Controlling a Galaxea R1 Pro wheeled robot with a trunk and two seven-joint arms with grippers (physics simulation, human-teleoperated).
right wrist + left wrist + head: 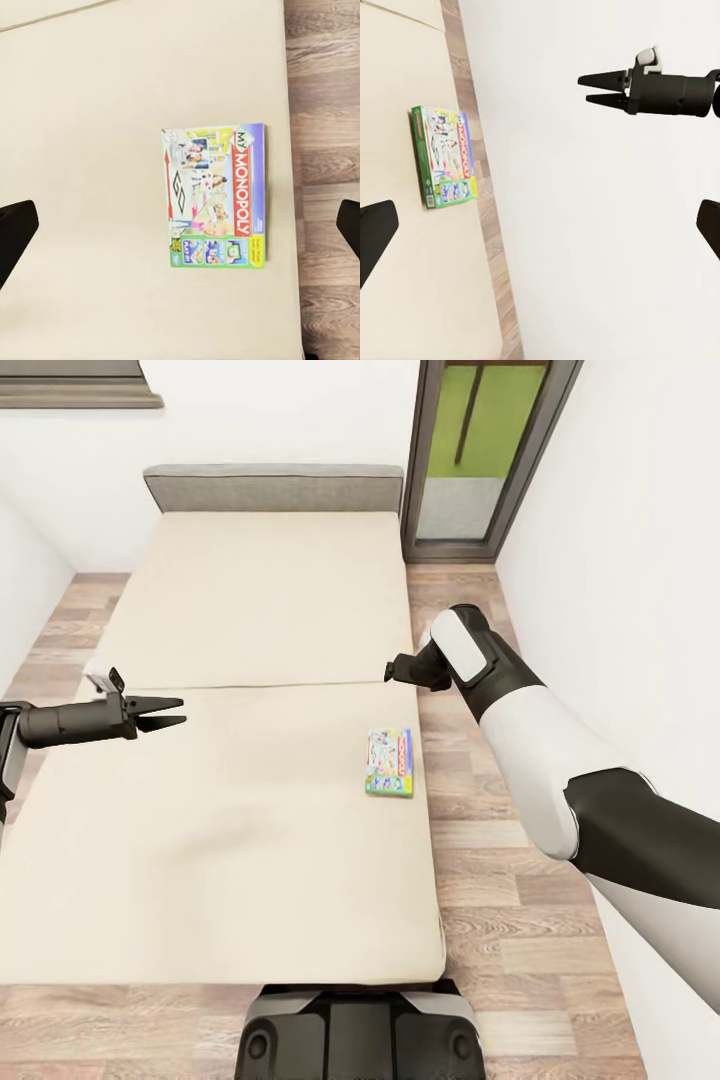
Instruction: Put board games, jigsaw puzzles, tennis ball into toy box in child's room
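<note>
The right gripper (392, 671), jaws wide and empty, hangs over the Monopoly box (390, 762) near the bed (250, 610) edge; next comes descent. The left gripper (165, 714) is wide open, empty.

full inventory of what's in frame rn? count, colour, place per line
board game: 1, green-edged box with red Monopoly lettering, flat on the bed near its right edge
bed: 1, beige mattress, grey headboard, centre of view
floor: wood planks, around the bed
window: 1, dark-framed, tall, right of the headboard
walls: white, both sides and behind the bed
left gripper: 1, black, over the bed's left part
right gripper: 1, black, above the bed's right edge, beyond the game
robot base: dark grey, at the bed's foot
</note>
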